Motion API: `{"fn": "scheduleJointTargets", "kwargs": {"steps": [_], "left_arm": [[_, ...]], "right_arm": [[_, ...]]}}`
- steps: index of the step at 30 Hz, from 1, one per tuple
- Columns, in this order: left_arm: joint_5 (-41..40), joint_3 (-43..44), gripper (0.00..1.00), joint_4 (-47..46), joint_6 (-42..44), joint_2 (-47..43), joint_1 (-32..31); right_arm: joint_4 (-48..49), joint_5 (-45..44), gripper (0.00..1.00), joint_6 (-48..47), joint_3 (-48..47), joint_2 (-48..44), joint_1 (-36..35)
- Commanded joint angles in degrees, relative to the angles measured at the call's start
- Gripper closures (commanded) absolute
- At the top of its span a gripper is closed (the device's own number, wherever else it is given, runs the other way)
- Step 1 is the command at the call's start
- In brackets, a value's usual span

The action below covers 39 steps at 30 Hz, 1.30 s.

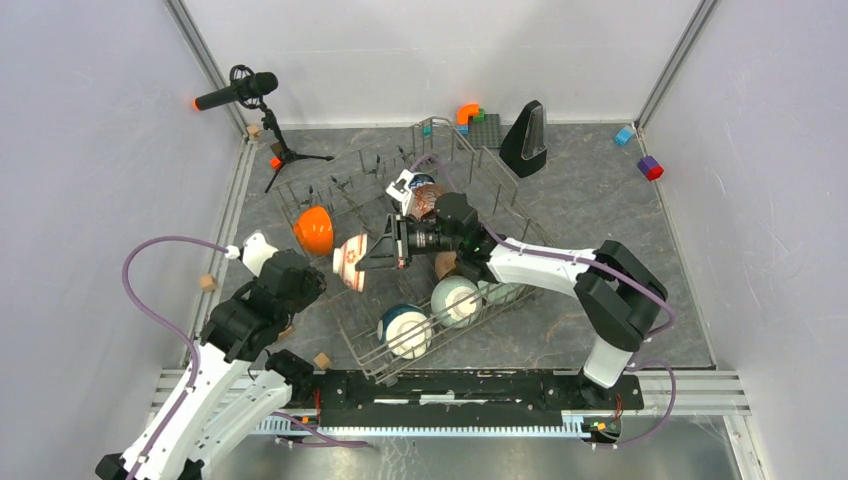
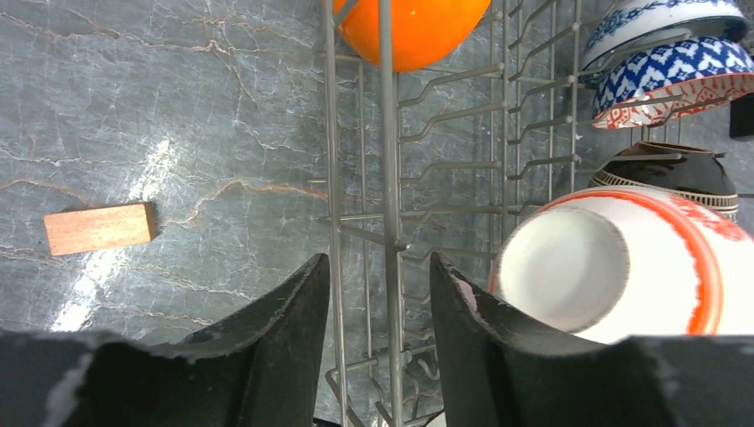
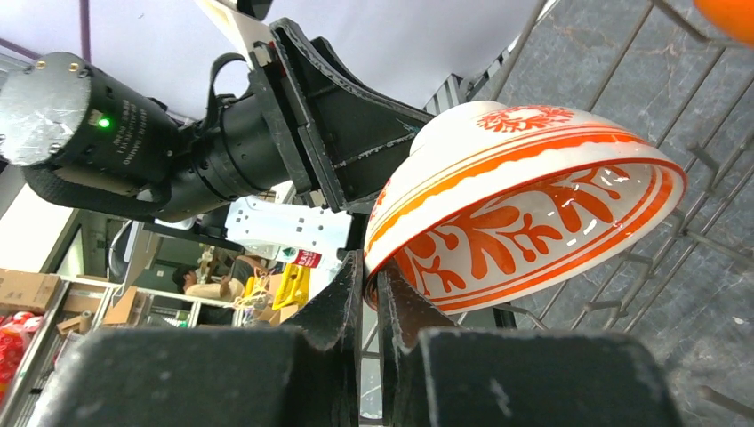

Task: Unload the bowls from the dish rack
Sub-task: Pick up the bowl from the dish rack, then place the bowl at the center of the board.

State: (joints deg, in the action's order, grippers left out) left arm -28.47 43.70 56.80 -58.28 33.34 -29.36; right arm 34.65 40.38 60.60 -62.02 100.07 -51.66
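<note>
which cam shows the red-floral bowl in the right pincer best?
Right wrist: the red-floral white ceramic bowl fills the frame, its rim pinched in the right pincer. Top external shows it small, from above; left wrist catches only its base and side, cropped.

Right end effector (image 3: 369,271) pinching the rim of a tilted white bowl (image 3: 533,191).

The two dark fingers rise from 6 o'clock with almost no gap, clamped on the bowl's lower left edge. The bowl fills the centre out to 3 o'clock, its orange-red leaf pattern and rim bands facing the camera and its foot pointing up toward 12. A black robot arm (image 3: 204,151) with a small green light (image 3: 104,122) reaches in from 10 o'clock behind the bowl. Grey dish rack (image 3: 622,55) wires cross the marbled table (image 3: 711,356) from 1 to 4 o'clock, and an orange bowl (image 3: 731,13) shows at 2 o'clock.
</note>
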Motion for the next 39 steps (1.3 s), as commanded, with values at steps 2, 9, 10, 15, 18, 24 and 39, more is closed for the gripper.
{"fn": "scheduleJointTargets", "kwargs": {"steps": [2, 9, 10, 15, 18, 24, 39], "left_arm": [[-2.1, 3.6, 0.42, 0.4, 0.2, 0.2, 0.1], [-1.5, 6.6, 0.22, 0.4, 1.9, 0.5, 0.1], [-1.6, 7.3, 0.18, 0.5, 2.4, 0.7, 0.1], [-3.1, 13.0, 0.00, 0.8, 6.9, 1.6, 0.1], [-3.1, 15.9, 0.00, -1.0, 9.9, 1.9, 0.1], [1.7, 20.2, 0.00, -7.0, 17.1, 3.4, 0.1], [29.0, 31.4, 0.00, -23.3, 28.4, 14.4, 0.1]], "right_arm": [[1.0, 1.5, 1.00, -3.5, -1.6, -7.0, 2.0], [-7.0, 1.1, 1.00, -9.4, -3.6, -11.3, 4.4], [-9.3, 0.9, 1.00, -10.7, -4.0, -12.3, 5.0], [-25.2, -3.1, 1.00, -22.4, -8.0, -18.3, 7.2], [-37.4, -8.2, 1.00, -31.8, -12.6, -21.8, 7.5], [-53.6, -16.7, 1.00, -44.1, -18.8, -27.2, 7.5], [-72.2, -59.3, 1.00, -75.6, -22.6, -34.8, -10.2]]}}
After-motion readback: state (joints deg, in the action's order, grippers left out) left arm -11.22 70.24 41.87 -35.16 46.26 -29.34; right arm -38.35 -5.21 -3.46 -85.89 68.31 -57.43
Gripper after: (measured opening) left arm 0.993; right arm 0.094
